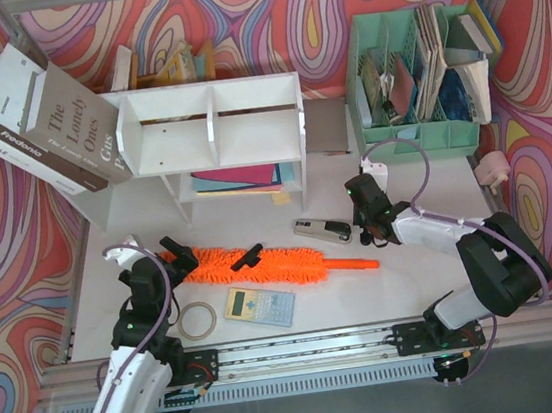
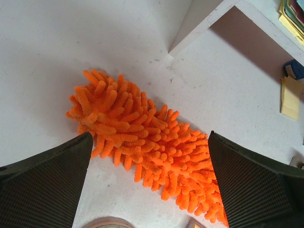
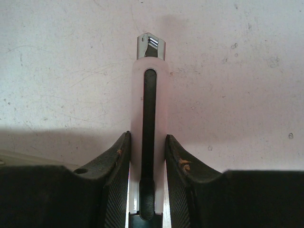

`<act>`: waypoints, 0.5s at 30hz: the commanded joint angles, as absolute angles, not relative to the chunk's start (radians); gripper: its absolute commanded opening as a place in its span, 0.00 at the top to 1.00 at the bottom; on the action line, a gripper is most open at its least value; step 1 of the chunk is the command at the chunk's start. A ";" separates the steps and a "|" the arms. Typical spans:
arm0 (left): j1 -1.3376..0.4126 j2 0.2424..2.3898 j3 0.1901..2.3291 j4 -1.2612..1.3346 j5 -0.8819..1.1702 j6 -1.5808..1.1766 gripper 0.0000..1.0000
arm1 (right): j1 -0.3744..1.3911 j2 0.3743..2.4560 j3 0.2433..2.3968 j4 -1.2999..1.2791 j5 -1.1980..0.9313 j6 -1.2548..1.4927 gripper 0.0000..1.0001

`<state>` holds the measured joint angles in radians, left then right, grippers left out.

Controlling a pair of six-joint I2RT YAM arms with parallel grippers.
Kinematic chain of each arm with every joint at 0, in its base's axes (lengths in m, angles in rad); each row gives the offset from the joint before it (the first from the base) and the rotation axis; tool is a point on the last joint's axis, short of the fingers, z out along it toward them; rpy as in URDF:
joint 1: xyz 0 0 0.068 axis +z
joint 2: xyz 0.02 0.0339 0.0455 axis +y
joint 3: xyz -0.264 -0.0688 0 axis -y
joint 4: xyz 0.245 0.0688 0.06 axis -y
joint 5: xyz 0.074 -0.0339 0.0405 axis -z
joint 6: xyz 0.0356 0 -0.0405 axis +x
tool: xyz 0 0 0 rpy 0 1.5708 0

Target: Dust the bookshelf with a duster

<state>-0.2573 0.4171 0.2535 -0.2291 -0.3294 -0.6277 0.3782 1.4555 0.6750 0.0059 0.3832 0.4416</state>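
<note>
Duster point(image 1: 283, 264) lies flat on the white table point(image 1: 387, 294) in front of the bookshelf point(image 1: 242, 95), its fluffy end to the left and its thin handle pointing right, near a stapler point(image 1: 321, 229). From above, the left gripper point(image 1: 211, 255) hangs over the fluffy end with its jaws spread wide and nothing in them; a tape roll point(image 1: 197, 320) and a calculator point(image 1: 259, 306) sit just in front of it. The right gripper point(image 1: 369, 183) is off to the right, below a green organizer point(image 1: 418, 134), clenched on a slim white cutter point(image 1: 377, 167). Through the left wrist camera, the two dark fingers point(image 2: 42, 185) stand apart on either side of the orange pile point(image 2: 142, 137), clear of it, with a shelf leg point(image 2: 199, 23) beyond. Through the right wrist camera, both pads point(image 3: 116, 161) press the sides of the cutter point(image 3: 148, 71), whose metal tip points away over bare table; I cannot tell whether it touches the surface.
</note>
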 commanded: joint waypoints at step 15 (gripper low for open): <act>-0.262 0.387 0.254 -0.215 -0.327 -0.626 0.02 | 0.374 1.475 0.679 0.047 0.324 0.433 0.70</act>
<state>-0.2577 0.3981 0.2535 -0.2291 -0.3294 -0.6277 0.3782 1.4689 0.6754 0.0265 0.3233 0.4335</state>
